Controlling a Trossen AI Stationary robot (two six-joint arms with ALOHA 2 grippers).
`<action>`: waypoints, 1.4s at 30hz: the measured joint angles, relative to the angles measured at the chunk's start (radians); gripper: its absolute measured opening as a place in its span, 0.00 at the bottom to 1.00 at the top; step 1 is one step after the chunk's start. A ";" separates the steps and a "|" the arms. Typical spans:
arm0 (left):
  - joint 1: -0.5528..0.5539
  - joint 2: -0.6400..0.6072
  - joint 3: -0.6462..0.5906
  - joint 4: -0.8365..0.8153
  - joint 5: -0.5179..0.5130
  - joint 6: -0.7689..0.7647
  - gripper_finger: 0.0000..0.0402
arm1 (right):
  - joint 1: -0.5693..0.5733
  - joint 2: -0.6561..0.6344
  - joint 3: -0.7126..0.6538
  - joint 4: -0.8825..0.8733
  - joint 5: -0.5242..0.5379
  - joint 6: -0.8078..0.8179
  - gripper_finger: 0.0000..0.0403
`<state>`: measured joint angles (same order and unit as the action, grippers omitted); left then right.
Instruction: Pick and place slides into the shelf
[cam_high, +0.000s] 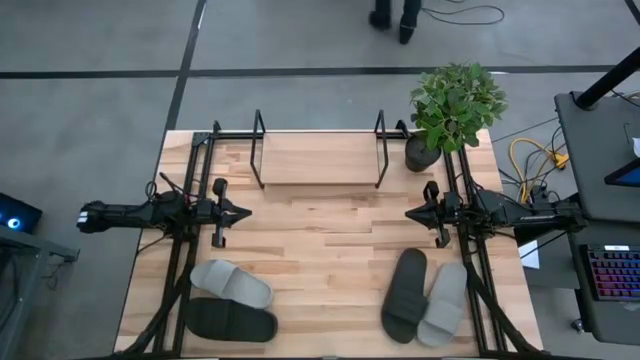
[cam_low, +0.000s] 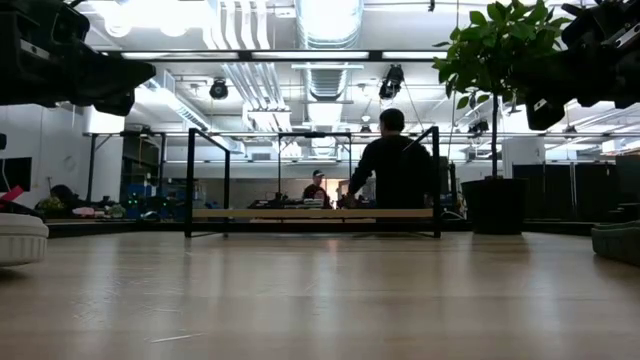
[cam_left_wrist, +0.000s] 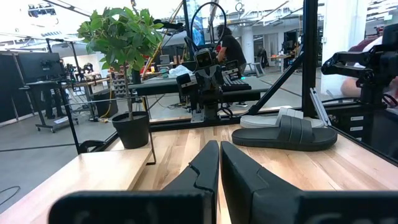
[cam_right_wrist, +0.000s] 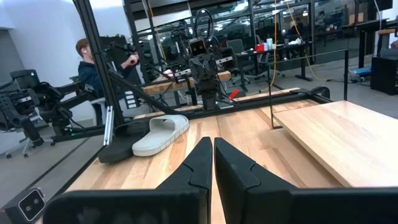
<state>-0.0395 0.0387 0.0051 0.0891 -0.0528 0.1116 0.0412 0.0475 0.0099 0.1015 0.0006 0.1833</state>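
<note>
Where frames cut them, slides (cam_high: 231, 283), shelf (cam_high: 318, 160) beyond, partly hidden.

light: bright overhead | glare: ceiling lamps, low view | shadows: soft

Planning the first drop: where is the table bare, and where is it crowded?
Bare: the shelf board, and the middle strip between the left gripper and right gripper. Crowded: both near corners, with left slides and right slides.

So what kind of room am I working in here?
Most likely an open robotics lab or workshop: exposed ceiling ducts, other robot rigs on stands beyond the wooden table, and people seated at workbenches in the background.
</note>
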 joint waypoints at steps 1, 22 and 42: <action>0.000 0.000 0.000 0.000 0.000 0.000 0.00 | 0.000 0.000 0.000 0.000 0.000 0.000 0.02; 0.000 0.000 0.000 0.000 0.000 0.000 0.00 | 0.000 0.000 0.000 0.000 0.000 0.011 0.02; 0.000 0.000 0.000 0.000 0.000 0.000 0.00 | 0.000 0.000 0.000 -0.031 0.000 0.018 0.02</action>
<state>-0.0399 0.0387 0.0051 0.0891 -0.0528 0.1116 0.0414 0.0471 0.0097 0.0701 0.0008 0.2016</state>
